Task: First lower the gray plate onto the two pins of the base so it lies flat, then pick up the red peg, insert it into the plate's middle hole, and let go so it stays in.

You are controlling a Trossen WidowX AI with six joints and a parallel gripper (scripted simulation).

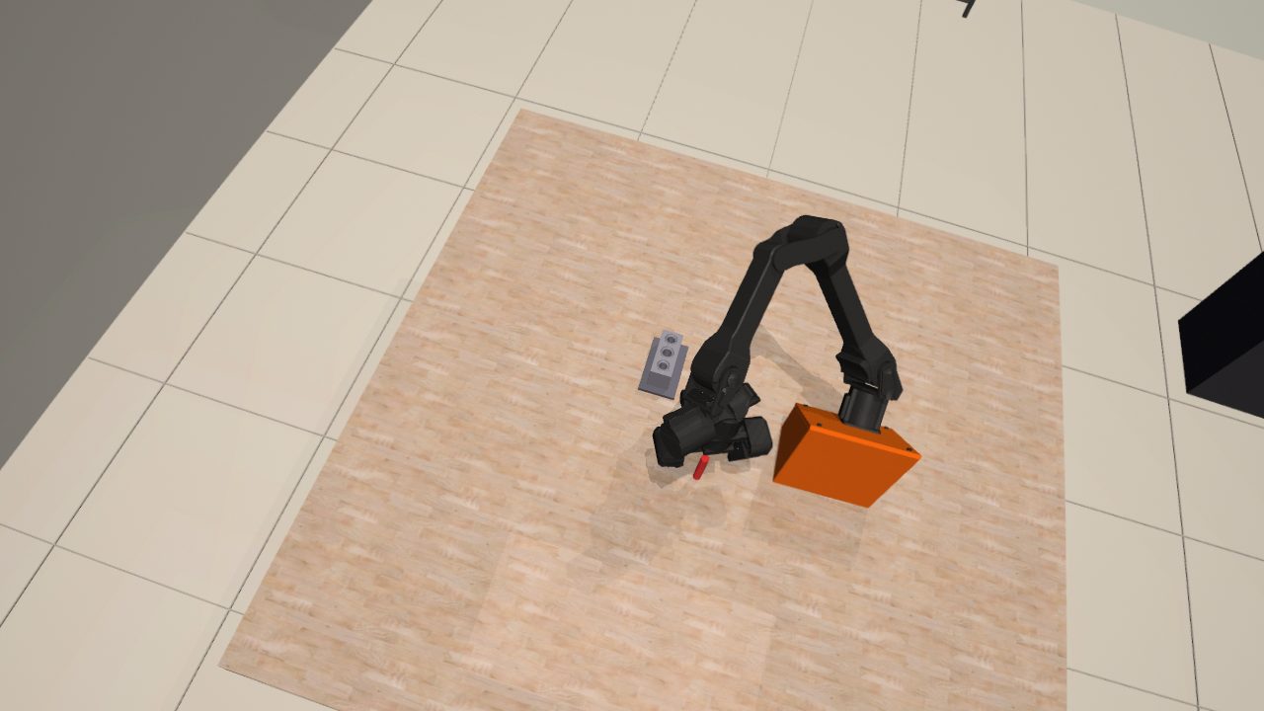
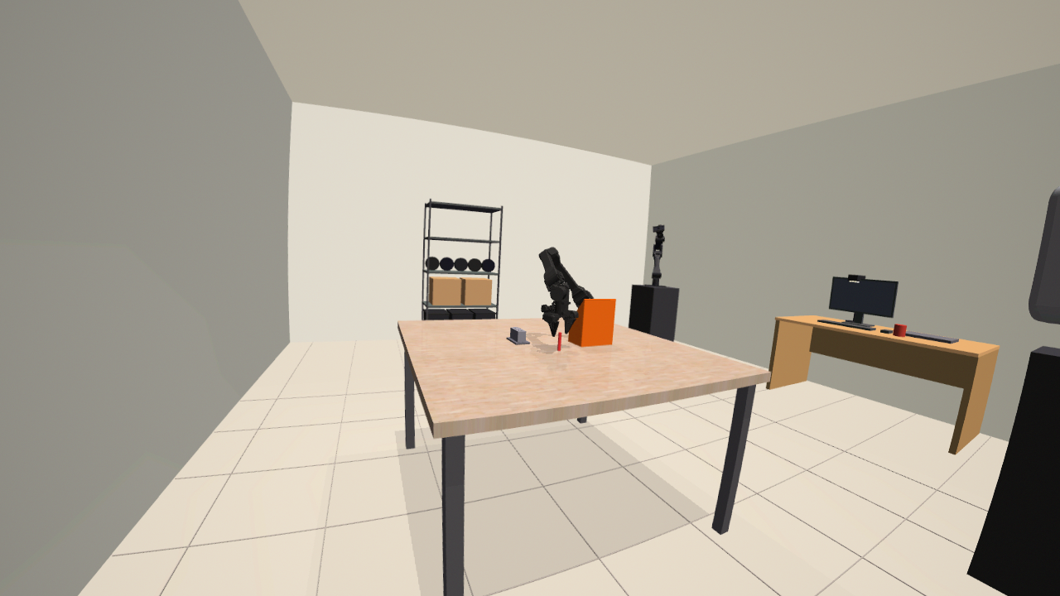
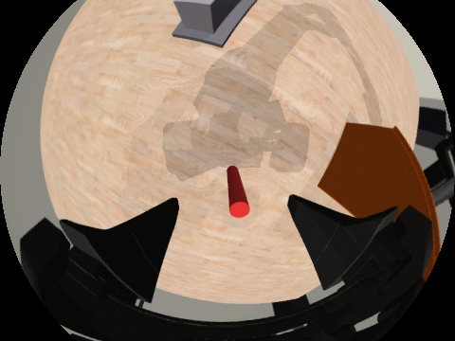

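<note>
Gray base cropped in wrist view.

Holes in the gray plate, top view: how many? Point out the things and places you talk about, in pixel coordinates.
3, in one row along the gray plate (image 1: 675,355) (image 2: 519,334) (image 3: 195,18): upper end hole (image 1: 671,339), middle hole (image 1: 667,353), lower end hole (image 1: 663,365). None hidden on its top face.

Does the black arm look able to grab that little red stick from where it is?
Probably yes: the gripper is open, and the red peg stands upright with nothing visible blocking it.

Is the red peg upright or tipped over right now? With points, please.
Upright: the red peg (image 1: 700,467) (image 2: 559,341) (image 3: 237,191) stands vertically on the tabletop (image 1: 565,530) (image 2: 593,377) (image 3: 95,142) in the exterior view.
</note>
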